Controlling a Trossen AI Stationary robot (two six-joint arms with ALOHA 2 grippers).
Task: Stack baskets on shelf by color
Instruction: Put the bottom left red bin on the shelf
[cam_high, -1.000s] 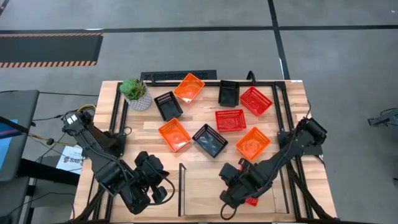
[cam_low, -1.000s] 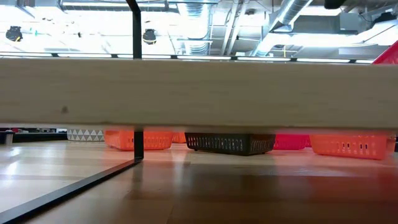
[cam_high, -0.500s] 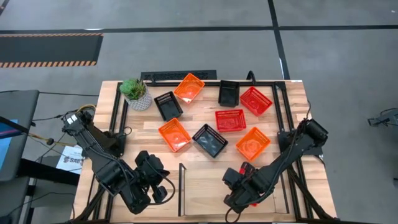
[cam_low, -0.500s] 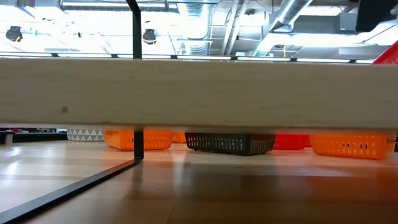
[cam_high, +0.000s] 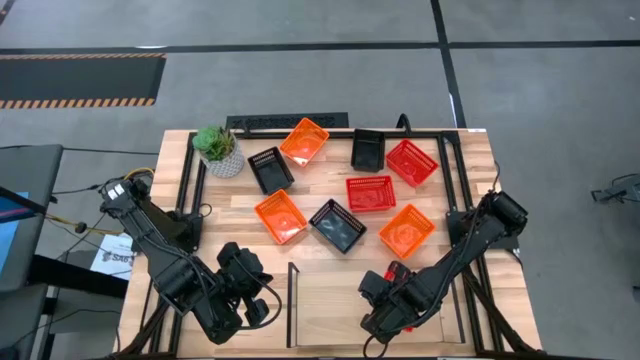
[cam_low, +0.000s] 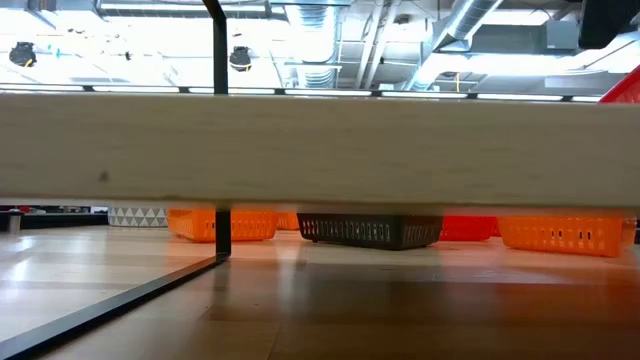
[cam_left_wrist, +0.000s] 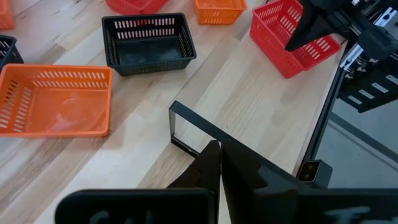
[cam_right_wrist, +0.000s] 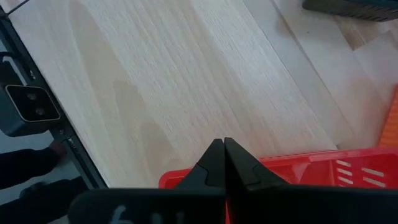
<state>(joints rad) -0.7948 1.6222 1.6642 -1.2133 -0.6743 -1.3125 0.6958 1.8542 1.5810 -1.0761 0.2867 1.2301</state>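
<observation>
Lower left of the high view: left gripper (cam_high: 262, 303) parked, fingers clenched on nothing, unchanged. Lower centre-right: right gripper (cam_high: 385, 318), clamped on the rim of a red plastic mesh basket (cam_left_wrist: 291, 38), has carried it down over the low light-wood shelf board (cam_high: 330, 300) and nearly stopped, so first placement looks close. Eight other baskets sit above, unstacked. No legible writing; paper at left edge too small.

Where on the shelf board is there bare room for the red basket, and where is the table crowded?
The shelf board is bare from its left black upright across to the right gripper, shut on a red basket. Behind it the table is crowded: orange basket, black basket, orange basket nearly side by side.
</observation>
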